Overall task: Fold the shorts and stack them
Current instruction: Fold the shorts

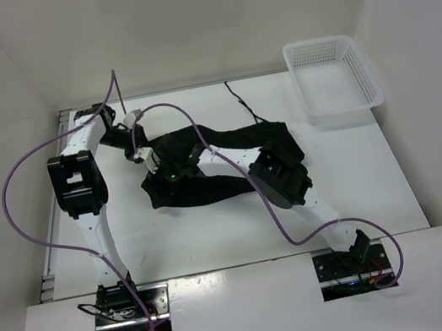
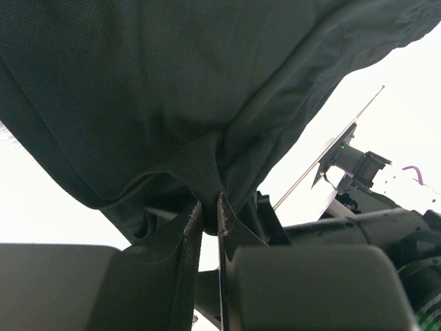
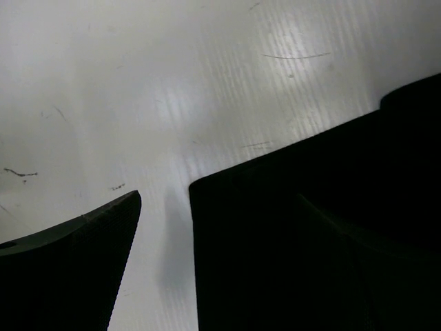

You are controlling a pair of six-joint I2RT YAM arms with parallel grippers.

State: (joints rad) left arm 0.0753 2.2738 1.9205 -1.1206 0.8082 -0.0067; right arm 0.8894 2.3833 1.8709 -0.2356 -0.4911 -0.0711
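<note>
Shorts [image 1: 263, 135] lay spread, rumpled, near the middle of the table [image 1: 361, 183], a bit toward the far edge and running left to right. One end was bunched up on the left, the other reached toward the basket [image 1: 363, 72] w/o touching it. A thin black string [image 1: 243, 106] trailed from the shorts' far side toward the table's far edge. The white basket sat at the far right corner.

L claw [image 2: 209, 200] was at the shorts' left end. Its fingers [image 2: 186, 227] were pinched narrow on a fold of the black cloth, which was lifted and draped above the wrist cam.

R arm [image 1: 284, 180] reached across the shorts from the near right, w/ R claw [image 3: 219, 196] low over the table by the shorts' left part. Its fingers stood wide apart. One finger [image 3: 76, 262] was over bare table, and the cloth's straight edge and a corner lay in the gap. The other finger was dark on dark cloth, so contact couldn't be told.

L arm [image 1: 79, 186] stood along the table's left edge. Purple cables [image 1: 10, 181] looped off both arms.
</note>
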